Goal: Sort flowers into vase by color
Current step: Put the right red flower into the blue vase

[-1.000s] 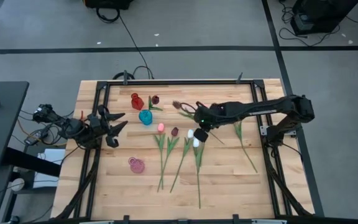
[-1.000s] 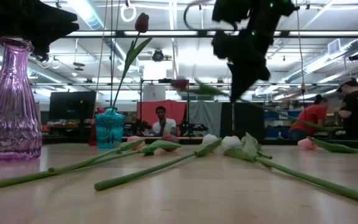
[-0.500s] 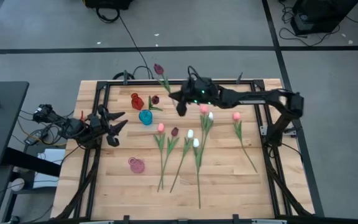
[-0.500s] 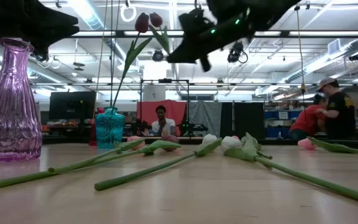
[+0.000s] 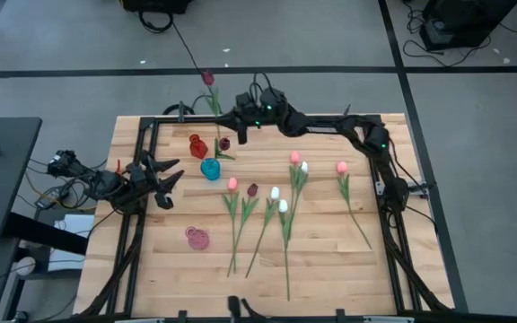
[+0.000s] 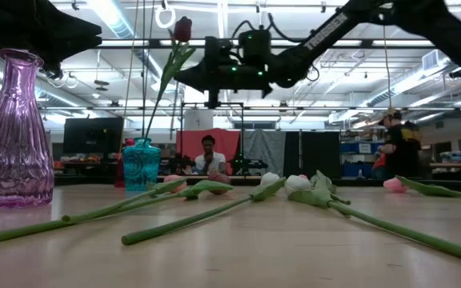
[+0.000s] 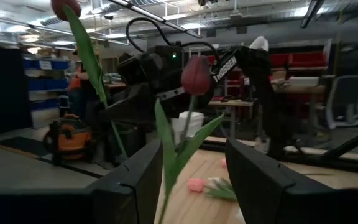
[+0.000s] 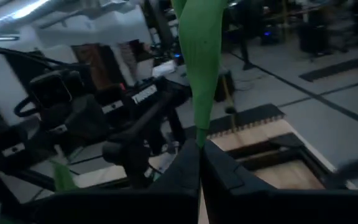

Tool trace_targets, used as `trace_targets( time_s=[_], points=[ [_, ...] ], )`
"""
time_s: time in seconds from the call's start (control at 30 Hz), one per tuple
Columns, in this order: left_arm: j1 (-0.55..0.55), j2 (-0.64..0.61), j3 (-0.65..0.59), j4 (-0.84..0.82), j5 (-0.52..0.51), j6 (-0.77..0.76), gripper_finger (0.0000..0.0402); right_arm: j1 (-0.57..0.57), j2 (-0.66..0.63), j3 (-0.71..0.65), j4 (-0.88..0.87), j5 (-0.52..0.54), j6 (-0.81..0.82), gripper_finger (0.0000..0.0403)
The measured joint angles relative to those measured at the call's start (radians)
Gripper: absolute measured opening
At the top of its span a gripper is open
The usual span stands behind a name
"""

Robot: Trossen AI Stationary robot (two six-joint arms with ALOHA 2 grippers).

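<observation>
My right gripper (image 5: 224,115) reaches level over the table's far left part, above the vases, and is shut on a dark maroon tulip (image 5: 207,79). Its head (image 7: 64,7) stands up above the fingers. A red vase (image 5: 197,145) stands beside a teal vase (image 5: 210,169), which holds one maroon tulip (image 7: 196,74) by its stem. A pink vase (image 5: 197,238) stands nearer. Several pink, white and maroon tulips (image 5: 275,192) lie flat mid-table. My left gripper (image 5: 170,177) waits open at the left edge. My right gripper pinches the tulip's green stem and leaf (image 8: 199,134) between its two shut fingers, well below the head. The fingers come level from the table's right and lie across the stem. The tulip is lifted clear and stands nearly upright, with its lower stem (image 7: 120,146) hanging below the fingers.
A black metal frame (image 5: 240,119) runs around the table's edges. A pink tulip (image 5: 340,168) lies apart at the right. Bare wood shows at the near left around the pink vase. People (image 6: 396,148) stand in the room beyond the far edge.
My right gripper has swept from mid-table toward the far left corner, tipping from pointing down to level, and stays shut. The maroon tulip has gone with it and now stands head up above the vases.
</observation>
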Motion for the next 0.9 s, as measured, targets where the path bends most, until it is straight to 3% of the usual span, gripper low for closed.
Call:
trace_targets(
  time_s=[0.33,0.9],
  points=[
    [0.000,0.000,0.000,-0.003,-0.020,0.005,0.0182,0.009,0.137,0.238,0.000,-0.133,0.008,0.0012],
    [0.000,0.000,0.000,-0.001,-0.027,0.005,0.0182,0.082,0.149,0.250,-0.068,-0.122,-0.194,0.0012]
  ],
)
